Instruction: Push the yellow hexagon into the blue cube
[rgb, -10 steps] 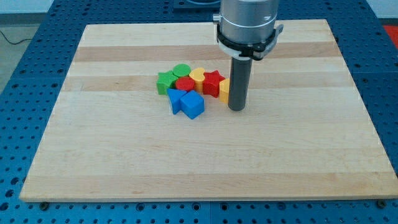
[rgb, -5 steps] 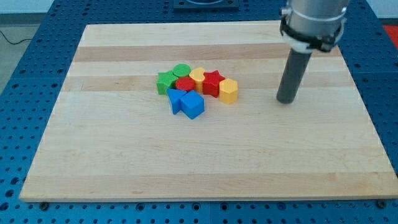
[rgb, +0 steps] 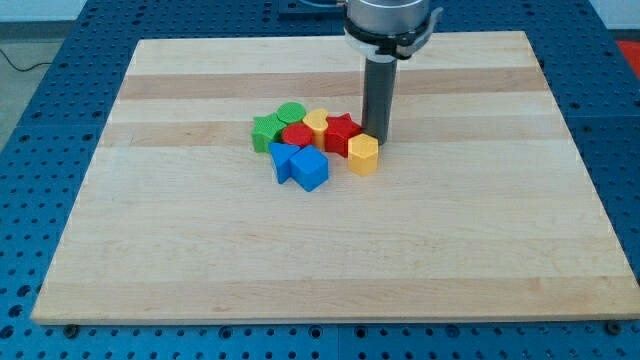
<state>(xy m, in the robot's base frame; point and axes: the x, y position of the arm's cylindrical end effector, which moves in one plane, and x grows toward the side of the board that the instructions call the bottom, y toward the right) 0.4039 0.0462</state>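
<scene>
In the camera view, the yellow hexagon (rgb: 363, 155) sits at the right end of the block cluster, touching the red star (rgb: 343, 133) and a little apart from the blue cube (rgb: 310, 170) to its left; it looks like a small, light, rigid block that should slide easily but may turn if pushed off-centre. My tip (rgb: 378, 138) rests just above and right of it, at its upper-right face; there is no claw, only the rod, holding nothing. The wooden surface (rgb: 480, 230) has open room right and below, all edges far off.
</scene>
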